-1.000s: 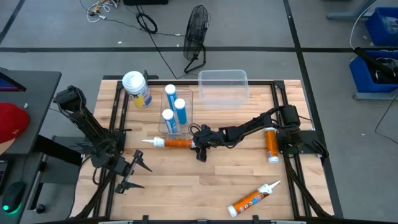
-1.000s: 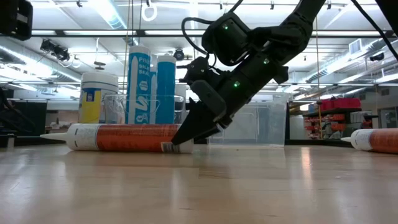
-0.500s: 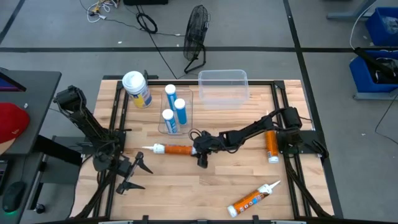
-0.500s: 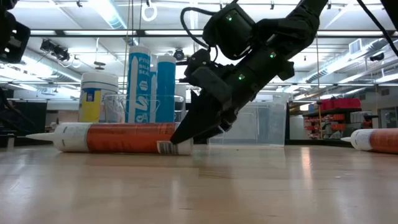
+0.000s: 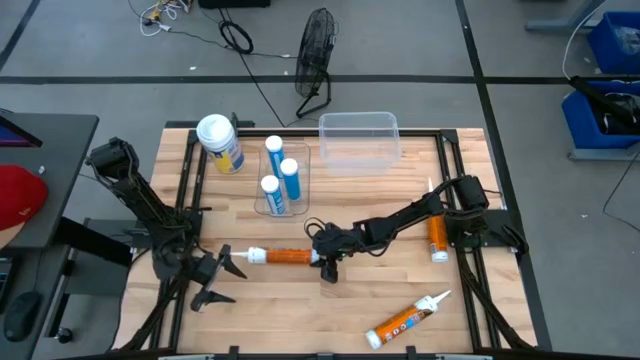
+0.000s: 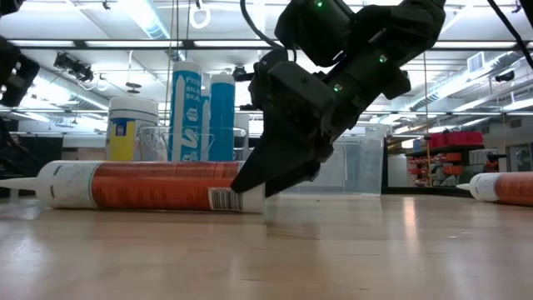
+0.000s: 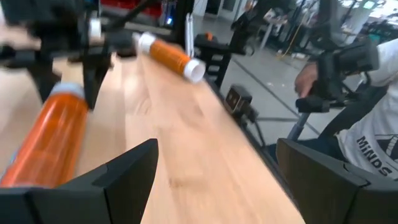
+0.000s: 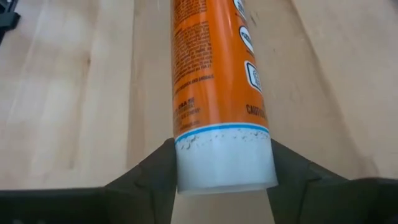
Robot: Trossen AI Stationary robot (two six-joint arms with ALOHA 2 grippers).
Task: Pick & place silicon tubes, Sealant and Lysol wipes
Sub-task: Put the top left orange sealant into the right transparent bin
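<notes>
An orange sealant tube (image 5: 285,257) lies on the wooden table, its white nozzle (image 5: 238,255) pointing to the table's left. My right gripper (image 5: 325,260) is shut on its base end. My left gripper (image 5: 215,280) hovers open just left of the nozzle, holding nothing; its wrist view shows the orange tube (image 7: 43,143) ahead of it. The Lysol wipes canister (image 5: 220,143) stands at the far left. Three blue silicon tubes (image 5: 280,175) stand upright in a small clear holder. My right gripper pinches the tube's white base end (image 8: 224,165) between its two fingers (image 8: 155,177), one on each side. It comes slanting down from the table's right, in line with the tube's length. The tube lies flat on the table (image 6: 150,185).
A clear plastic bin (image 5: 358,140) sits at the far middle. A second orange tube (image 5: 436,232) lies at the right by the arm's base, and a third one (image 5: 407,320) near the front edge. A person (image 7: 367,124) sits beyond the table's side.
My right gripper has moved toward the table's near edge and closed a little on the tube's base. The orange tube has slid flat along the table with it, nozzle still pointing left, and now lies close to my left gripper.
</notes>
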